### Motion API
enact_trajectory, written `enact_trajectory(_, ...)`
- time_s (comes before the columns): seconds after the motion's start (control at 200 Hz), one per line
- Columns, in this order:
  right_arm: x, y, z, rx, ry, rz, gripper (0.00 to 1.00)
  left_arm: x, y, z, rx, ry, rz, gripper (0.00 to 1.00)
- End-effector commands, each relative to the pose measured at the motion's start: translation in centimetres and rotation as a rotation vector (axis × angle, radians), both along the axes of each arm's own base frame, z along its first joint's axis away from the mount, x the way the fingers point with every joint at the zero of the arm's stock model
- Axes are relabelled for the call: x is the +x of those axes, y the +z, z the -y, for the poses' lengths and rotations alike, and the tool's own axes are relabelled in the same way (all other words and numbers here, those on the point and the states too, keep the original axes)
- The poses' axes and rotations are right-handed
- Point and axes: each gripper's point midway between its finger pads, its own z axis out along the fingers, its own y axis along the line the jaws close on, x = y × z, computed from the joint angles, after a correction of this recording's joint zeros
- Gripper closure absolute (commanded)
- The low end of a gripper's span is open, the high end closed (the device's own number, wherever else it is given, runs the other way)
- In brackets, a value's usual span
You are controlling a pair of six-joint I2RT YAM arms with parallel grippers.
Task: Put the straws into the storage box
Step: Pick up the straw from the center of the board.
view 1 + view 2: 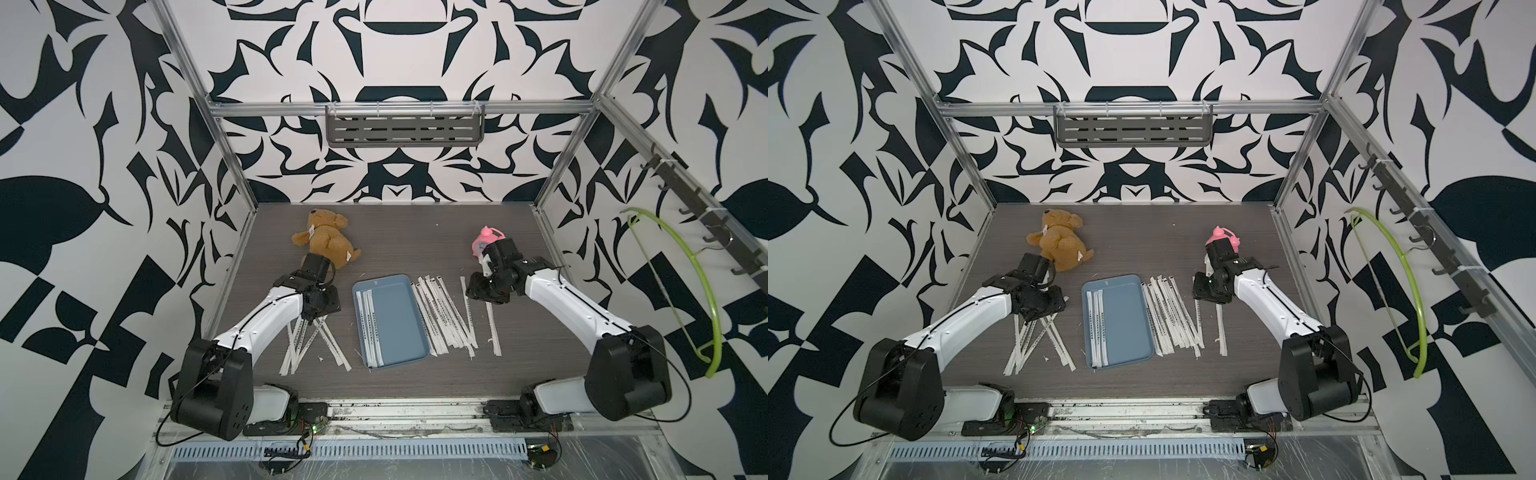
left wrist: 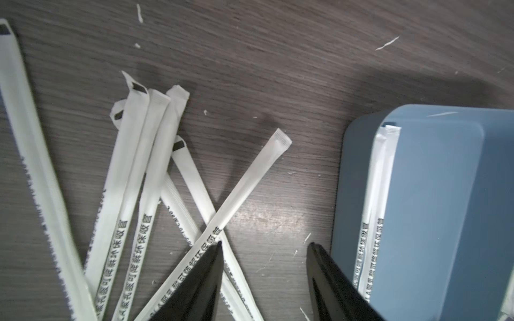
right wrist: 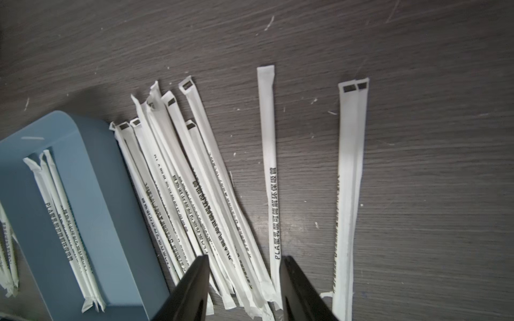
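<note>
While perhaps three straws [image 1: 370, 324] lie in the storage box [image 1: 399, 320], we see most scattered on the table [image 1: 415, 241] either side; left jaws and right jaws stand parted, empty.

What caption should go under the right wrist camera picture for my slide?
The open right claw hovers over wrapped straws lying beside the blue storage box, which holds a few.
</note>
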Motion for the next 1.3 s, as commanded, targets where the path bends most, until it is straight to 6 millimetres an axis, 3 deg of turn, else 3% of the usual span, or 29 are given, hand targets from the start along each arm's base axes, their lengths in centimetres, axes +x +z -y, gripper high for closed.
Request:
enact_trajectory(0.0, 0.1, 0.3, 0.7, -0.002, -0.045, 0.000, 0.54, -0.2, 0.5, -0.1, -0.011, 0.012, 0.006, 0.45)
enact_trajectory(0.225, -1.2, -0.2, 2.1, -0.043, -0.084, -0.035, 0.56, -1.0, 0.6, -0.8, 0.023, 0.013, -0.009, 0.45)
enact_trajectory(0.615, -2.1, 0.5, 1.7, -0.003, -0.092, -0.023, 0.59, 0.9, 0.3, -1.1, 0.160, -0.147, -0.112, 0.55)
enact_trajectory(0.91, -2.0, 0.3, 1.2, 0.020, -0.083, -0.021, 0.59, 0.6, -1.6, 0.1, 0.158, -0.327, -0.269, 0.53)
enact_trajectory(1.294, -1.7, 0.3, 0.6, 0.039, -0.077, -0.020, 0.60, 0.8, -4.5, -0.1, 0.188, -0.373, -0.351, 0.56)
